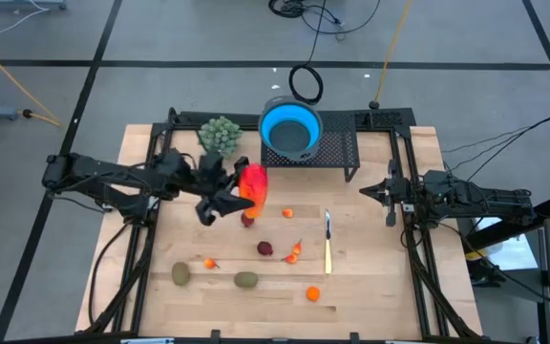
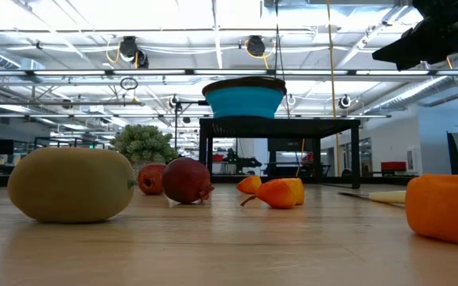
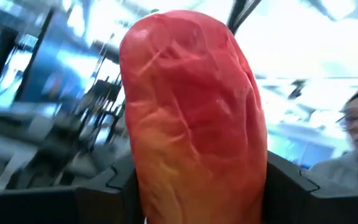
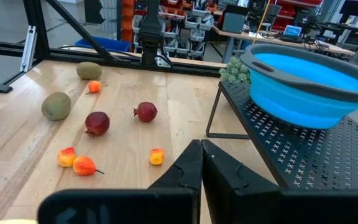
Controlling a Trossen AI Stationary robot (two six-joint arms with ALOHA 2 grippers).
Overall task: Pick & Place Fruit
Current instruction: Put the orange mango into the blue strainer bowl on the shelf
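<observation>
The left end effector [image 1: 232,201] is clamped on the orange-red, mango-like toy fruit [image 1: 253,183], held above the wooden surface [image 1: 370,277] at seven o'clock from the blue round collapsible bowl [image 1: 290,129]. The right end effector [image 1: 391,196], fingers together, waits at the surface's three o'clock edge.

L arm reaches inward, left pincer [image 1: 240,198] clamped round something; R arm waits at side, right pincer [image 1: 391,194] closed.
</observation>
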